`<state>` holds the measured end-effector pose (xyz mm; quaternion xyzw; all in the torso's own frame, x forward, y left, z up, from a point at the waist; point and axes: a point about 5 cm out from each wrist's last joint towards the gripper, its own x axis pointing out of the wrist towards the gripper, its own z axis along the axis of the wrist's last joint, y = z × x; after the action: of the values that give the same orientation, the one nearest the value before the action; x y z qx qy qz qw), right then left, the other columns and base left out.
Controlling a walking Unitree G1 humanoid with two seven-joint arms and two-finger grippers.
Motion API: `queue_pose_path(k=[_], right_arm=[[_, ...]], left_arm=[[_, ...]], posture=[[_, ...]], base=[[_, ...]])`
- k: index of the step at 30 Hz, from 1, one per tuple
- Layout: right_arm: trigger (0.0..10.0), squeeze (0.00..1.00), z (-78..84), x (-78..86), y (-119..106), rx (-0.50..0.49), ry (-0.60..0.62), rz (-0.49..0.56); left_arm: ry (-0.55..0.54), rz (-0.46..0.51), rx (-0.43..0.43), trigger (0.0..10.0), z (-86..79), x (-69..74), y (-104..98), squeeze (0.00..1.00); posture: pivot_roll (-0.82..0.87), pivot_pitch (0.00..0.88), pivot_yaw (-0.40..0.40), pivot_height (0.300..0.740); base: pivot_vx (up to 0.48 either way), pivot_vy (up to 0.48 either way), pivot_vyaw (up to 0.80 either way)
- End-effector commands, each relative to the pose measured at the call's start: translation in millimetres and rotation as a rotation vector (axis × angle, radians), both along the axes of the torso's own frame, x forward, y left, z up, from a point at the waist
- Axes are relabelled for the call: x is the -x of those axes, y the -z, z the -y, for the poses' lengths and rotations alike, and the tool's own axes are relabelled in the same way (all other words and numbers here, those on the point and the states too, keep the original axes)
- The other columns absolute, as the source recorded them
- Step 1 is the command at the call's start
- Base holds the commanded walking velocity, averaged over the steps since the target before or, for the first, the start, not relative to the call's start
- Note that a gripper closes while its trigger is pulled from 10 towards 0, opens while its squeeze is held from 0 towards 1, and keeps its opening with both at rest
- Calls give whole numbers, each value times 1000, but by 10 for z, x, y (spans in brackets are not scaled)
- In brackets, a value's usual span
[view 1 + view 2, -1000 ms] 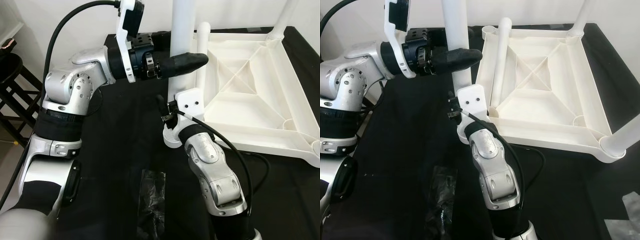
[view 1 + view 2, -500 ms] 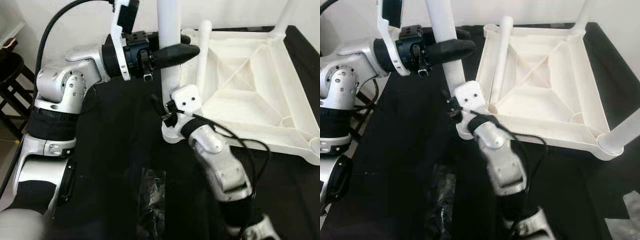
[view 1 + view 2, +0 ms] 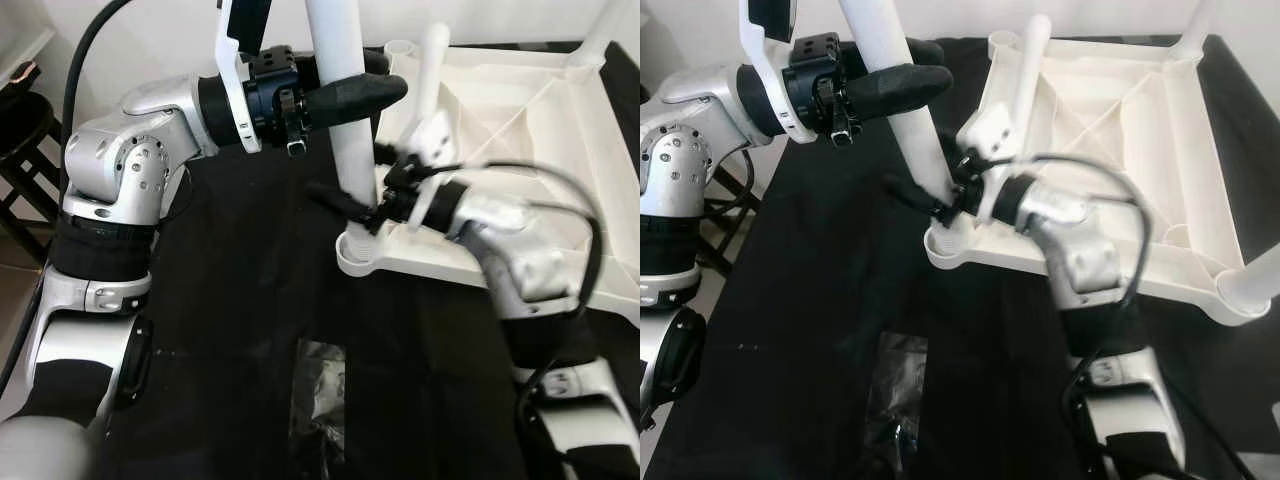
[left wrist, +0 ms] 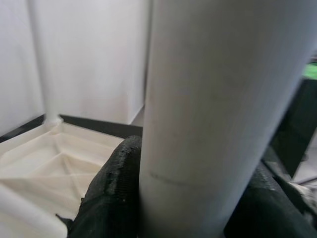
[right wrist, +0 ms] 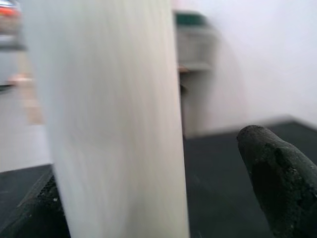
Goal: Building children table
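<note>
Right gripper [image 3: 940, 205] swung sideways, fingers straddling table leg [image 3: 345, 110], left gripper [image 3: 350, 95] clamping it, plastic bag [image 3: 318, 395] nearby

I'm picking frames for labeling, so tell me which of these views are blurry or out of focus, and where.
Left and right eye views: the right arm is smeared by motion blur, while the left gripper and table leg stay sharp. Left wrist view: the leg looms close and soft. Right wrist view: the leg is streaked and blurred, the room behind is out of focus.

No text, label, brand, number or sign can be read on anything here.
</note>
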<state>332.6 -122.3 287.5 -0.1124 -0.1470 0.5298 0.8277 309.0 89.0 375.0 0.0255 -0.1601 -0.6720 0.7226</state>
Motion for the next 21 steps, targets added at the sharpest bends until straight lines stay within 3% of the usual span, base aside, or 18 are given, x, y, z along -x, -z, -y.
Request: queue_pose_path(k=[1,10,16,17,18,19,20,21], right_arm=[[10000,0,-15,12,42,31,-107,-8],[10000,0,-41,-103,-60,77,-212,-10],[10000,0,-79,-75,-41,90,-340,-49],[6549,0,-85,-48,-21,88,-381,-63],[6549,0,-85,-48,-21,88,-381,-63],[3882,0,-90,-29,-9,81,-415,-74],[0,0,-101,1,-9,57,-456,-87],[0,0,-101,1,-9,57,-456,-87]], left_arm=[[69,-42,-60,0,115,8,115,0],[121,-12,-118,0,252,-7,87,0],[202,79,-108,0,330,25,-87,0],[242,98,-96,0,347,53,-129,0],[242,98,-96,0,347,53,-129,0],[280,115,-80,0,361,80,-164,0],[323,126,-53,0,379,112,-204,0],[323,126,-53,0,379,112,-204,0]], posture=[[65,205,97,740],[73,205,105,740],[70,201,104,740],[68,197,103,740],[68,197,103,740],[68,197,103,740],[67,196,104,740],[67,196,104,740]], base=[[0,0,0],[0,0,0],[0,0,0],[0,0,0],[0,0,0],[0,0,0],[0,0,0],[0,0,0]])
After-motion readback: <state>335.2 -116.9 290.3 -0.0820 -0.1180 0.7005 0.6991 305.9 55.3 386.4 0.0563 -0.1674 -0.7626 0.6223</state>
